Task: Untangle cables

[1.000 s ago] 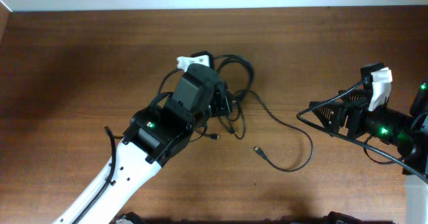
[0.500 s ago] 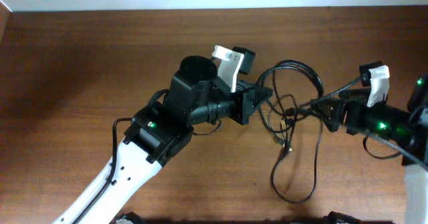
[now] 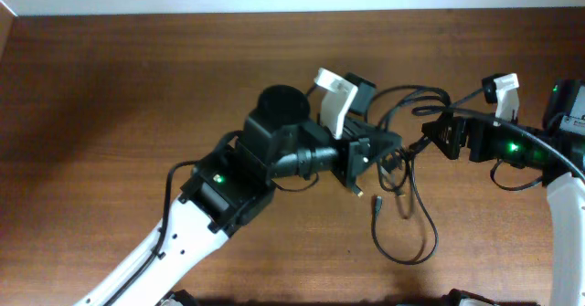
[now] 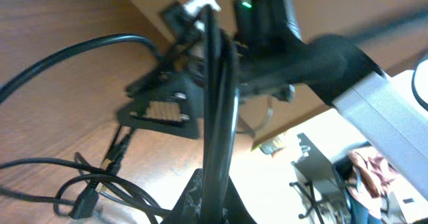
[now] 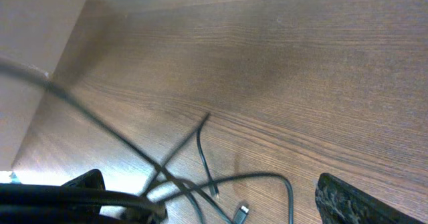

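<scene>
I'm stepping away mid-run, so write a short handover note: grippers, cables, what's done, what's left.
Left gripper: shut on the cables, holding the bunch above the table.
Right gripper: open, at the bunch's right side.
Cables: one tangle, with a loop and a plug trailing on the wood.
Done: bunch picked up.
Left: pull each cord free and lay them apart.

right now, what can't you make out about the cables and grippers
Overhead: where the left gripper pinches the cables is hidden by its own fingers.
Left wrist: strands near the lens blur into one dark band; count held unclear.
Right wrist: the open right gripper is cut off by the bottom edge; whether the blurred strand touches a finger, unclear.
Overhead: which plug ends which cable, too thin to trace.
</scene>
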Motion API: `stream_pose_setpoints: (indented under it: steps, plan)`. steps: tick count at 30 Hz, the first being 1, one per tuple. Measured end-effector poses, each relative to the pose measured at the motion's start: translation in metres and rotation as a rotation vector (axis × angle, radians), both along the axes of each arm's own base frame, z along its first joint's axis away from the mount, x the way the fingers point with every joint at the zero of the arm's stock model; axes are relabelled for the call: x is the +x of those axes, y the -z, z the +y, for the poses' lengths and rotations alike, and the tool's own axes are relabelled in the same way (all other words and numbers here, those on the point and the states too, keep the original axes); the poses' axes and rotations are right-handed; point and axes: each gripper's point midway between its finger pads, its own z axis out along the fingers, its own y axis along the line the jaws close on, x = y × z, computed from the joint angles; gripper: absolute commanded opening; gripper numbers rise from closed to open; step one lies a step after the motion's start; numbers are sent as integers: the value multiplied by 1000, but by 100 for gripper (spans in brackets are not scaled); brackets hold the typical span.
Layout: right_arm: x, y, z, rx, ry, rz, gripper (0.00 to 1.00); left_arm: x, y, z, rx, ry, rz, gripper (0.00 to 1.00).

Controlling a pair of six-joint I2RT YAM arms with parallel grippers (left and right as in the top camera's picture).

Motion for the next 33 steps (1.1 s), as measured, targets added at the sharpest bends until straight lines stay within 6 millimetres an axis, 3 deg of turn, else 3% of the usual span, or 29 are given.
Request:
stream_pose_setpoints:
  steps: [5,9,14,19,22,27,30,33]
  plan:
    - [2,1,-1,-6,2,-6,99,-18,-2,-12,-7,51,-7,0]
    - [6,6,-12,-67,39,0,99,-21,-2,-14,-6,60,-6,0]
    - [15,26,-56,-224,289,103,99,-25,2,-15,0,87,11,0]
    - [10,38,-99,-325,569,218,99,-29,5,-14,12,104,19,0]
    - [8,39,-106,-332,632,239,99,-29,10,-13,32,108,11,0]
    - [5,41,-113,-338,686,261,99,-15,35,-3,142,-8,37,0]
    - [3,42,-113,-336,697,275,99,2,54,11,235,-127,39,35]
    - [2,43,-113,-337,701,280,99,18,74,31,347,-262,36,41]
